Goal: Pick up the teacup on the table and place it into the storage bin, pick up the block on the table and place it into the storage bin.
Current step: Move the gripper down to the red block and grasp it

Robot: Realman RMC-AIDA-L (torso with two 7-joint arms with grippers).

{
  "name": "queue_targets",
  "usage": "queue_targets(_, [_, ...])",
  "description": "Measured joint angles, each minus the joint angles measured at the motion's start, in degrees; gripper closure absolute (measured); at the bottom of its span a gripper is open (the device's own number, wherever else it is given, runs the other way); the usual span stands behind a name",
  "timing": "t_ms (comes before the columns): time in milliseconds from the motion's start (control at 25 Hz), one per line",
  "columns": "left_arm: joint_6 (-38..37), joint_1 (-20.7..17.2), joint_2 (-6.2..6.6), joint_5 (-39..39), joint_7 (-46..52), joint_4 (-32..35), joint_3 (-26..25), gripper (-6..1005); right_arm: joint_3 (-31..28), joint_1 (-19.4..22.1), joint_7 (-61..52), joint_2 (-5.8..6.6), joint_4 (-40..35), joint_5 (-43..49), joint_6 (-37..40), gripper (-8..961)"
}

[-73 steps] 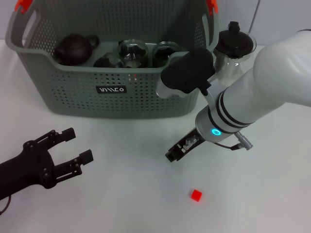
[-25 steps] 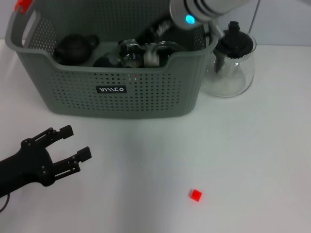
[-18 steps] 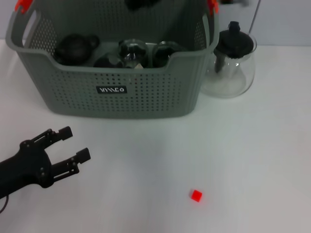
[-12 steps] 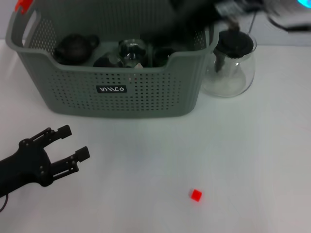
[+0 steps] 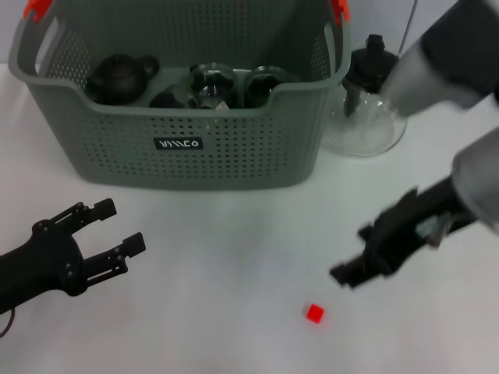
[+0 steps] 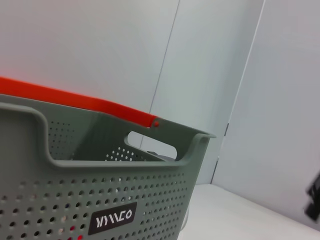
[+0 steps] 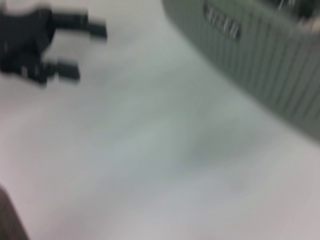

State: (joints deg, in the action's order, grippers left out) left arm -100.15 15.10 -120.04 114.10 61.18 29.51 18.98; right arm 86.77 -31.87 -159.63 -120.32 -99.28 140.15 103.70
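The red block (image 5: 314, 313) lies alone on the white table (image 5: 234, 312), in front of the storage bin (image 5: 179, 148) and well clear of it. My right gripper (image 5: 349, 274) hangs well above the block, on its far right side, fingertips pointing down toward the tabletop. The block sits outside my jaws, well below the tips and not touching them. The head view blurs my right fingers, so I cannot tell whether they stand apart or together; nothing shows between them.

The grey perforated bin stands at the far side of the table, with orange clips on its handles and a black label on its near wall. Inside it I see a dark teapot (image 5: 121, 75) toward the left, and glass vessels (image 5: 214, 84) clustered in the middle; which of them is the teacup I cannot make out. A glass pot with a black lid (image 5: 373, 101) stands on the table just beside the bin's right end.

My left gripper (image 5: 117, 230) rests low over the table at the near left, fingers spread wide and holding nothing, well apart from the block. Its wrist camera looks at the bin's labelled wall (image 6: 100, 200) and orange handle strip.
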Motion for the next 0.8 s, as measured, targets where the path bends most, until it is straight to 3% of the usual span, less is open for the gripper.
queue_targets(280, [0.10, 0.41, 0.00, 0.16, 0.02, -0.07, 0.08, 155, 11.48, -1.12, 2.10, 0.03, 11.17, 1.92, -3.88, 277])
queue_targets(800, [0.14, 0.10, -0.28, 0.16, -0.22, -0.07, 0.18, 156, 19.13, -2.25, 2.64, -0.09, 19.10, 2.21, -14.87, 580])
